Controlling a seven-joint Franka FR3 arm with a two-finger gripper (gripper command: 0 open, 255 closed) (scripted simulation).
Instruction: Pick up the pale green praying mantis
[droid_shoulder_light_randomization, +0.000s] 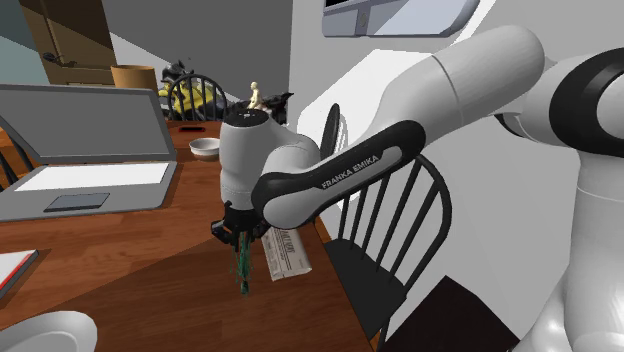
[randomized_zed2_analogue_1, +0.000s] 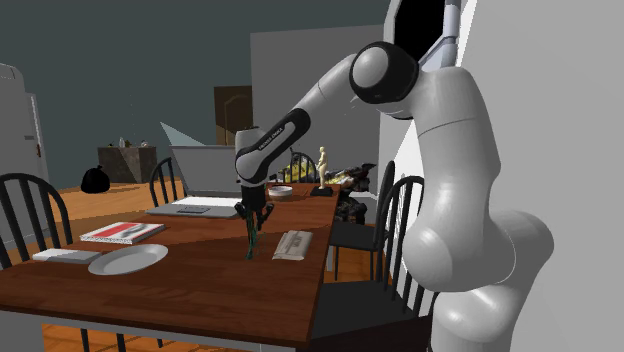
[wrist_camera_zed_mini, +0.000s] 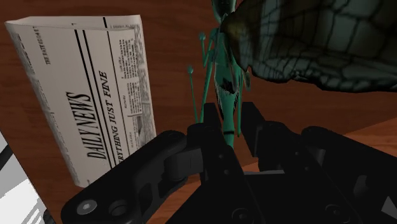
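The praying mantis (droid_shoulder_light_randomization: 243, 262) is a thin teal-green figure with a darker veined body. It hangs downward from my black gripper (droid_shoulder_light_randomization: 238, 232), which is shut on it over the brown wooden table (droid_shoulder_light_randomization: 130, 260). In the wrist view its slim green body (wrist_camera_zed_mini: 226, 95) is clasped between my fingers (wrist_camera_zed_mini: 203, 137), and its bulky veined part (wrist_camera_zed_mini: 305, 44) spreads beyond them. From the second exterior view the mantis (randomized_zed2_analogue_1: 250, 238) dangles under the gripper (randomized_zed2_analogue_1: 252, 212) with its lower end close to the tabletop (randomized_zed2_analogue_1: 200, 280). I cannot tell whether it touches the wood.
A folded newspaper (droid_shoulder_light_randomization: 288, 252) lies right beside the mantis near the table edge. An open laptop (droid_shoulder_light_randomization: 85, 150) and a white bowl (droid_shoulder_light_randomization: 205, 148) stand further back. A plate (randomized_zed2_analogue_1: 127, 259) and a book (randomized_zed2_analogue_1: 122, 232) lie nearby. A black chair (droid_shoulder_light_randomization: 385, 230) stands at the table's side.
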